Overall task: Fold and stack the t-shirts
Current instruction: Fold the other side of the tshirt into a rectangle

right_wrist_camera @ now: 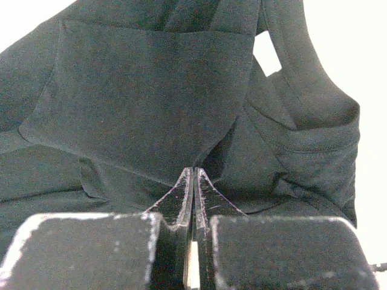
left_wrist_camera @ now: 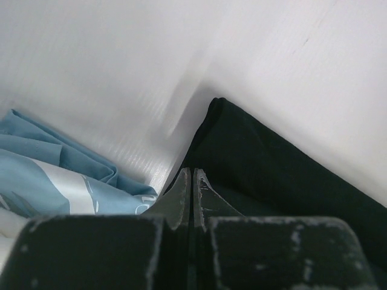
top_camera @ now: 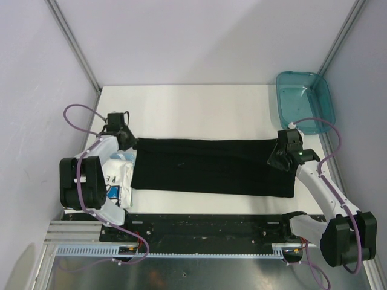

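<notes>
The black t-shirt point(top_camera: 211, 166) lies folded into one long band across the white table point(top_camera: 199, 109), running from nine o'clock to three o'clock; the band is fairly flat, with a few lengthwise creases. The left gripper point(left_wrist_camera: 192, 175) sits at its nine o'clock end, jaws pressed together, tips right over the corner of the black cloth; I cannot tell whether any fabric is pinched between them. The right gripper point(right_wrist_camera: 193, 175) is at the three o'clock end, jaws likewise closed to a thin line, tips raised above the table at the layered folds near the collar and a sleeve hem; again I cannot see cloth caught in the seam.

The white t-shirt point(top_camera: 121, 175) is bunched up at about eight o'clock, under the left arm and just beside the black band's end; its pale blue print and part of some blue lettering show.

The table is plain and matt; a teal translucent bin point(top_camera: 304, 99) sits in the corner at about one o'clock, close to the black shirt's right end and well apart from the white one. Pale walls with grey metal posts close the table in on three sides; a black base plate point(top_camera: 205, 225) spans the six o'clock edge; purple cables point(top_camera: 78, 112) loop off each arm.
</notes>
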Controlling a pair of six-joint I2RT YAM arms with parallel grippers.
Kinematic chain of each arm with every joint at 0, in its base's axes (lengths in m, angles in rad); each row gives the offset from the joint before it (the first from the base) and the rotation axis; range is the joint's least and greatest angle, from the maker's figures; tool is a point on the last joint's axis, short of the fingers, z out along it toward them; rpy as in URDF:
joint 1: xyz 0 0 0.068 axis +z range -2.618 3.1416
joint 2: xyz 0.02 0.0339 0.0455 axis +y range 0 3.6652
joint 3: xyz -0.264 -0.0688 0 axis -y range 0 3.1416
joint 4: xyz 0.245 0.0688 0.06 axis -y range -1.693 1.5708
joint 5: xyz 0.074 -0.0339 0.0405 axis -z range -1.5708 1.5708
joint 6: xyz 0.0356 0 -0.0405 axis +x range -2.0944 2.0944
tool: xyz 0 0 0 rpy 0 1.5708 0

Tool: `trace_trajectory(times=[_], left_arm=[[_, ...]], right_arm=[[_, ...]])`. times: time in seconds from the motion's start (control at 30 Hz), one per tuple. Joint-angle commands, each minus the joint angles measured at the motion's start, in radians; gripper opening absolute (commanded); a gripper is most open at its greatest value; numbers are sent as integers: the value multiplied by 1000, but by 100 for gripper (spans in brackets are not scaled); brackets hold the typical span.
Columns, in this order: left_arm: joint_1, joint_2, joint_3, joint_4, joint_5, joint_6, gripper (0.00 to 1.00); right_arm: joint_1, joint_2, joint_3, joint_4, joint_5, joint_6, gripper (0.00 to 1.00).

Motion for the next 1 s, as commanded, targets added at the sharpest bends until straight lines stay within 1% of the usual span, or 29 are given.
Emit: trace_trajectory(times=[0.0,0.23,0.53,0.83,0.87,0.97], left_arm=[[-1,-51,-30,0,-31,-10,0],[-1,-45,-57,1,-12,-29,0],[-2,-80,-62,1,-9,-32,0],[-2,-93,-113,0,-6,-64,0],[-1,-99,-119,0,-7,-69,2],[-2,-125,-134,0,-2,-79,24]], right_arm=[[-7,-26,-5,-32,11,30,0],[-20,-16,-36,-30,3,54,0],[-105,-31,-43,-14,-53,57,0],[-123,-27,-63,-9,-59,58,0],[-124,-27,-68,-7,-61,60,0],[-124,-25,-80,0,-68,63,0]])
